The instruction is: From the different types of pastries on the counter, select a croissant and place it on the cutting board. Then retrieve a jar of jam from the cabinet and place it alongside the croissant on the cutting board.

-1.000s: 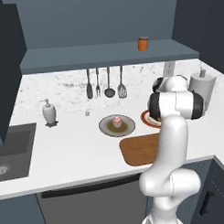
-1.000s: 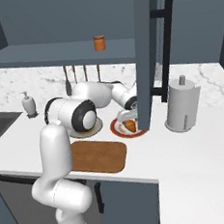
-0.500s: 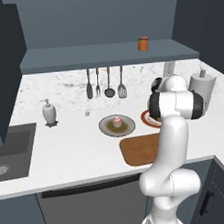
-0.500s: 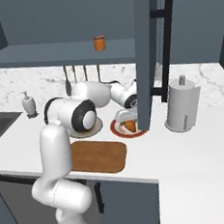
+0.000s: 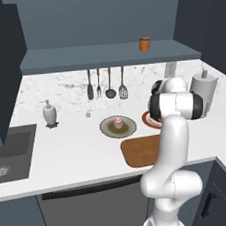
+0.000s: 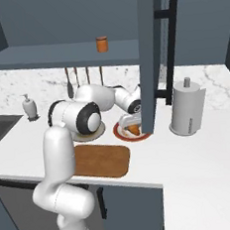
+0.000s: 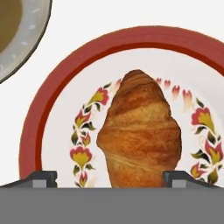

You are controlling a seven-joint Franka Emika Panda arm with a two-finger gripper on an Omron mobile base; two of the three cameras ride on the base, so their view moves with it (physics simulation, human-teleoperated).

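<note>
On the red-rimmed plate [image 7: 39,127], croissant [image 7: 139,131] between the wide-spread fingertips [image 7: 41,178] of the hand [image 7: 109,180], not gripped

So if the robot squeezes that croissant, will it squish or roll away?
The croissant looks flaky and layered, so it would probably crush under a hard squeeze. It lies flat on the red-rimmed plate, so it seems unlikely to roll.

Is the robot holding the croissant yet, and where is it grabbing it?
Not yet. The gripper is open, one fingertip on each side of the croissant, which lies on the red-rimmed plate. Nothing is held.
</note>
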